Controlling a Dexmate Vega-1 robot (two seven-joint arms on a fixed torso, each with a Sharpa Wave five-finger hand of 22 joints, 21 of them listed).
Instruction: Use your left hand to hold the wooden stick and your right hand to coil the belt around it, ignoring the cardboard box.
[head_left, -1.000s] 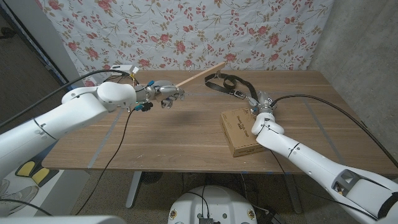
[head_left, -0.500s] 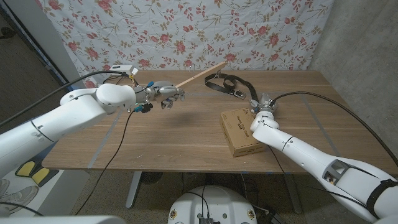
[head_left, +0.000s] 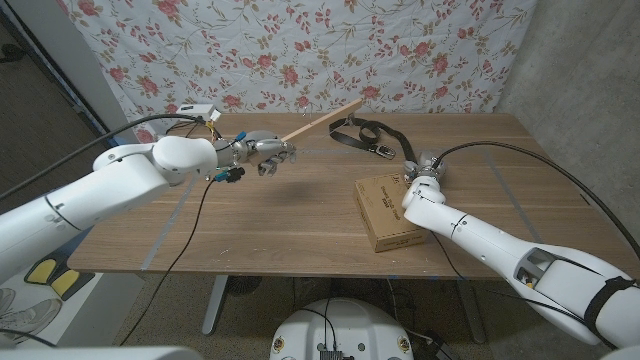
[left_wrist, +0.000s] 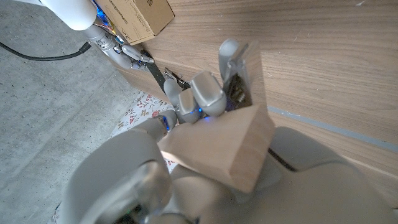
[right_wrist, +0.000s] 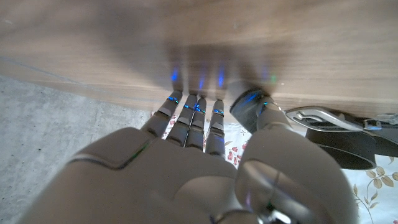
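The box (head_left: 388, 210) lies nearest, on the right of the counter (head_left: 280, 215), its long side running near to far. Just behind its far corner is the right hand (head_left: 424, 165); in the right wrist view its fingers (right_wrist: 189, 118) reach out straight and close together, holding nothing, with the belt's buckle end (right_wrist: 329, 118) just beside the thumb. On the left, raised above the counter, the left hand (head_left: 262, 152) grips the near end of the stick (head_left: 325, 119), which slants up and away to the right; its far tip hangs near the belt (head_left: 366, 133), lying in a loose loop at the far right.

To do this step well, the right hand likely should pinch the belt by its plain strap end and carry it to the stick's free tip, while the left keeps the stick steady. The box crowds the right forearm's path, so lifting clear of it looks wise.
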